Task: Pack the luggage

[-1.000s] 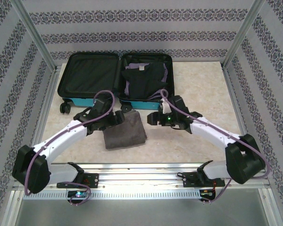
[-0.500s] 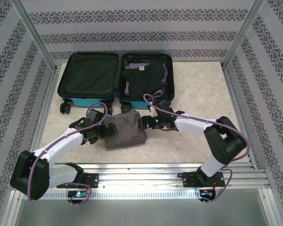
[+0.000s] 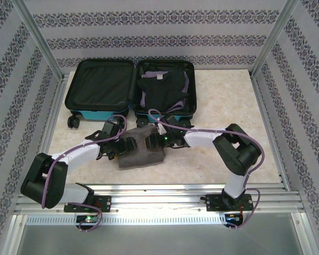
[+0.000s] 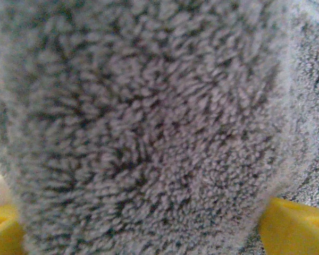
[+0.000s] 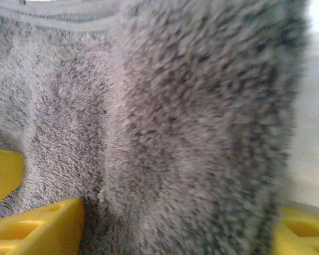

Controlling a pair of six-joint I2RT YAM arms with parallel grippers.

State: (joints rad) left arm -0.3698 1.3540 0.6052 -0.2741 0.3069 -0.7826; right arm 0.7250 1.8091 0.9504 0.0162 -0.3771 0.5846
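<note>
We see the left gripper (image 3: 116,147) and the right gripper (image 3: 149,142) each spread wide around a fold of the grey towel (image 3: 141,155), though whether they pinch it we cannot tell, their yellow fingers (image 5: 37,228) cut off by the frame, and the open turquoise suitcase (image 3: 98,113) lies just beyond them.

Left hand (image 3: 118,144) and right hand (image 3: 150,141) sit low, pointing inward toward each other, close together, each with jaws spread wide.
</note>
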